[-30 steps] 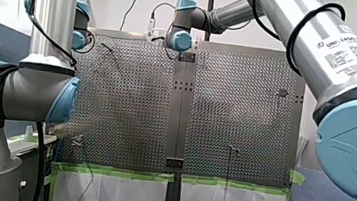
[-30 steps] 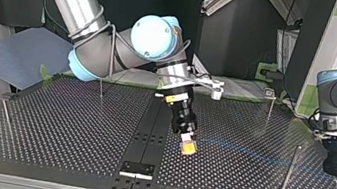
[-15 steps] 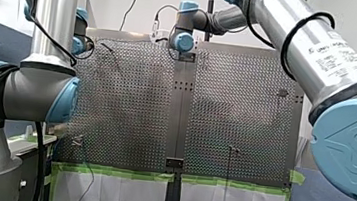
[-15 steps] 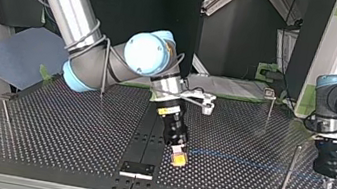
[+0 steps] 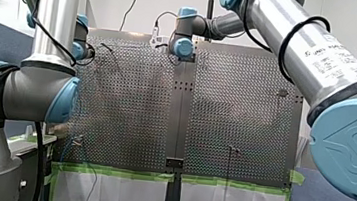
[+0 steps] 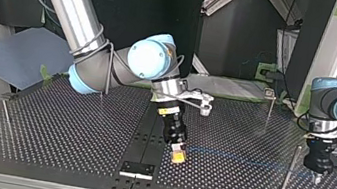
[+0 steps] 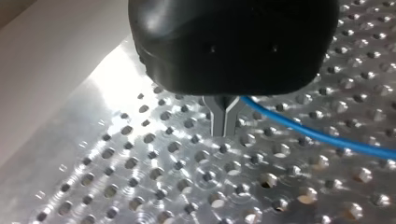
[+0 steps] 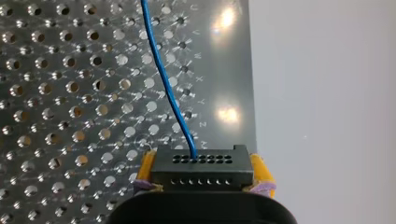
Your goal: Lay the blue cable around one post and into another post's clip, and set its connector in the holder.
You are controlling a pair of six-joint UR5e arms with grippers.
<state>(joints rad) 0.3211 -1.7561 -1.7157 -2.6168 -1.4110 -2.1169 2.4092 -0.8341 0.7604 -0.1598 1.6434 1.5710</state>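
Note:
My right gripper (image 6: 177,154) has yellow pads and is shut on the black connector (image 8: 201,167), low over the table just beside the dark centre rail. The blue cable (image 8: 168,93) leaves the connector's face and lies across the perforated plate. In the top view the blue cable (image 6: 247,161) runs towards that view's right, past a thin post (image 6: 291,166), to my left gripper (image 6: 316,179). In the left wrist view the metal fingers (image 7: 218,119) of my left gripper (image 7: 224,133) are closed on the blue cable (image 7: 322,136), tips almost on the plate.
A post with a clip head (image 6: 269,111) stands at the back right of the top view. Two more thin posts (image 6: 102,88) (image 6: 6,117) stand at its left. A black block (image 6: 136,168) sits on the centre rail at the near edge. Green tape (image 5: 118,172) lines the table's edge.
My left gripper has slid towards the top view's left, closer to the thin post. My right gripper has carried the connector a little left and lower, towards the centre rail.

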